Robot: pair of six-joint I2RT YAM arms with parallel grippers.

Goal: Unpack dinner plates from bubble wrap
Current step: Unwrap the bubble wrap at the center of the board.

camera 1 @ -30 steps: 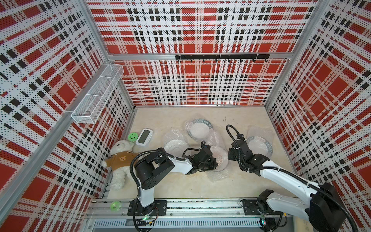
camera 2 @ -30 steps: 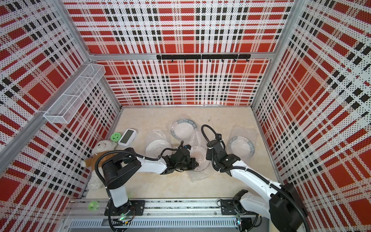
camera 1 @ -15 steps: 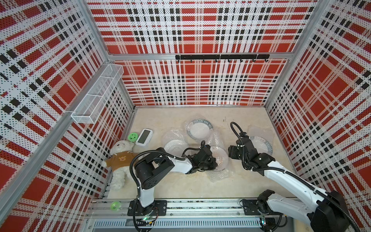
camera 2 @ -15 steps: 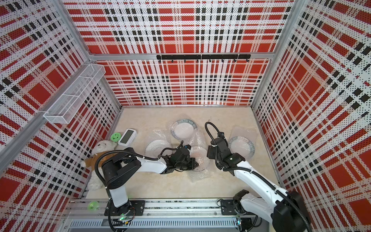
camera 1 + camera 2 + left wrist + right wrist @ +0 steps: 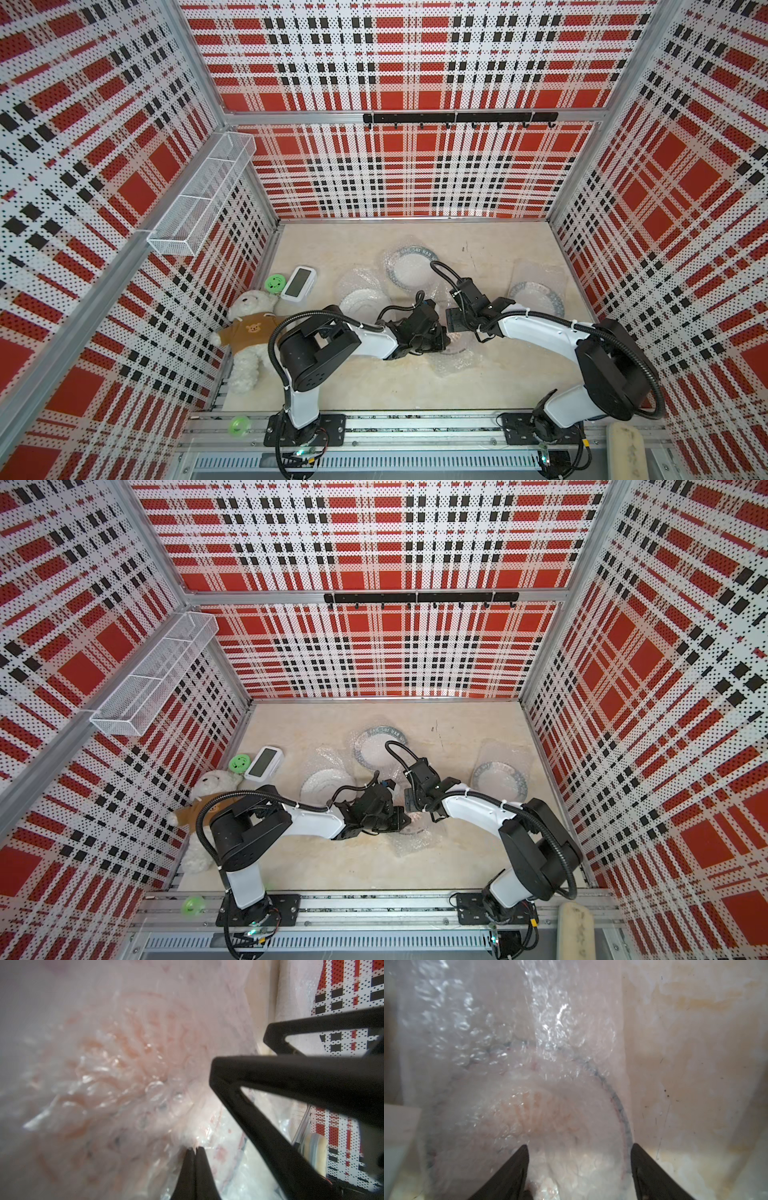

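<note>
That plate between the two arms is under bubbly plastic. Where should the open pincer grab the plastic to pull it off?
Probably the slack margin of bubble wrap beyond the rim of the dinner plate, not the film stretched over it. It is thin and lies flat, so the open right pincer should drop from above and pinch that edge, opposite where the left pincer pinches it.

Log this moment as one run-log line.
left gripper: shut on bubble wrap | right gripper: open above wrapped plate | step: unwrapping, plate not yet uncovered
</note>
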